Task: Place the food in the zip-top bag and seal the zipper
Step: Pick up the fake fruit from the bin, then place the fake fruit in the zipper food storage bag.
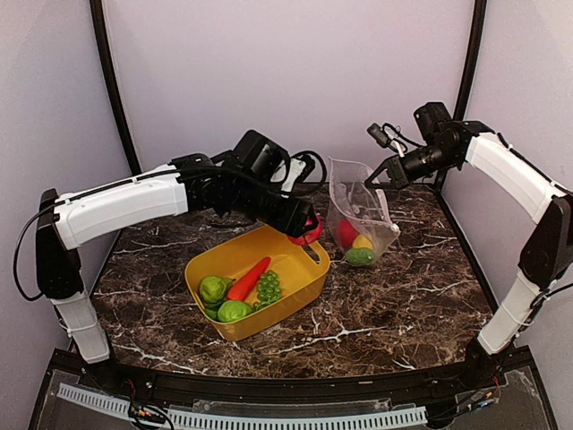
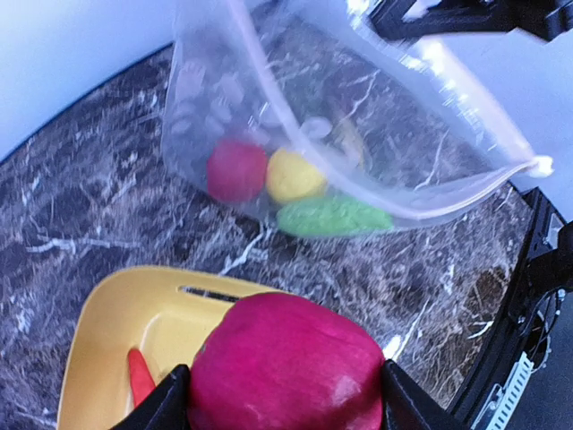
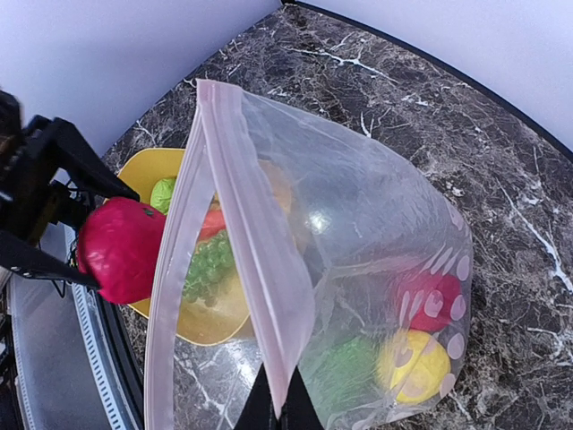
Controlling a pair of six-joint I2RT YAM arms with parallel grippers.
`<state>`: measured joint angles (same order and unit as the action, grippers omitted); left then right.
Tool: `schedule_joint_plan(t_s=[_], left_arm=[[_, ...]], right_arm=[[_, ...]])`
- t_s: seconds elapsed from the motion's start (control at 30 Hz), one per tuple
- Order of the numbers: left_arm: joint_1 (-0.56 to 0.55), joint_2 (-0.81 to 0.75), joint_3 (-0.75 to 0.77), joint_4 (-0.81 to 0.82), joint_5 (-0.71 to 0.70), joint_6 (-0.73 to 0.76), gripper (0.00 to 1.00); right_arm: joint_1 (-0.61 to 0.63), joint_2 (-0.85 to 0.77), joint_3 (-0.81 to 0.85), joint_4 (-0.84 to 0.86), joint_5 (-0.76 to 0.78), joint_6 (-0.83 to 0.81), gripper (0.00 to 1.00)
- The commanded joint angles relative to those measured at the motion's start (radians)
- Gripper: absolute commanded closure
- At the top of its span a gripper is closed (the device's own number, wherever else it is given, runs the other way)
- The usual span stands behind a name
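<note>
Plastic red ball (image 2: pixel 286 363), smooth and round, clamped in left claw (image 2: pixel 282 400); right claw (image 3: pixel 279 410) pinches clear filmy bag's (image 3: pixel 376 242) zipper (image 3: pixel 237 224).

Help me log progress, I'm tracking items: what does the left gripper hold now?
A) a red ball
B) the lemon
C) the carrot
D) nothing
A: the left gripper clamps a red ball; the carrot lies in the yellow tub, the lemon in the zip-top bag.
</note>
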<state>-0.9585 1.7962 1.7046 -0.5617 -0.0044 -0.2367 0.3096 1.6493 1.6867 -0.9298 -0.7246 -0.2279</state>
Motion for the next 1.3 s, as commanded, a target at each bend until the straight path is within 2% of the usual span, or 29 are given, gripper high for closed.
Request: schedule_joint_plan(t_s=[0.0,0.17,0.3,0.6,0.9,0.97,1.27], left_arm=[[-0.062,-0.062,0.05,0.123,-0.057,0.091,0.53],[-0.119,-0.039,0.1,0.294,-0.021,0.123,0.53],[-0.138,0.015,0.15,0.36,-0.021,0.12,0.54],[-0.138,0.152,0.23,0.407,-0.148,0.179,0.54],[-0.133,0.21,0.224,0.416,-0.299,0.198,0.54],[-0.127,0.222,0.229,0.422,-0.316,0.185,0.51],[-0.09,0.279,0.274,0.471,-0.387,0.118,0.14]], right_arm=[[0.025,0.005,0.037,-0.016,0.018,-0.014,1.0],[0.04,0.015,0.05,-0.021,0.023,-0.012,1.0],[0.043,0.012,0.056,-0.026,0.023,-0.013,1.0],[0.043,-0.011,0.084,-0.043,0.019,0.004,1.0],[0.043,-0.017,0.101,-0.045,0.024,0.011,1.0],[0.044,-0.012,0.107,-0.049,0.014,0.012,1.0],[0.043,-0.007,0.115,-0.054,0.005,0.014,1.0]])
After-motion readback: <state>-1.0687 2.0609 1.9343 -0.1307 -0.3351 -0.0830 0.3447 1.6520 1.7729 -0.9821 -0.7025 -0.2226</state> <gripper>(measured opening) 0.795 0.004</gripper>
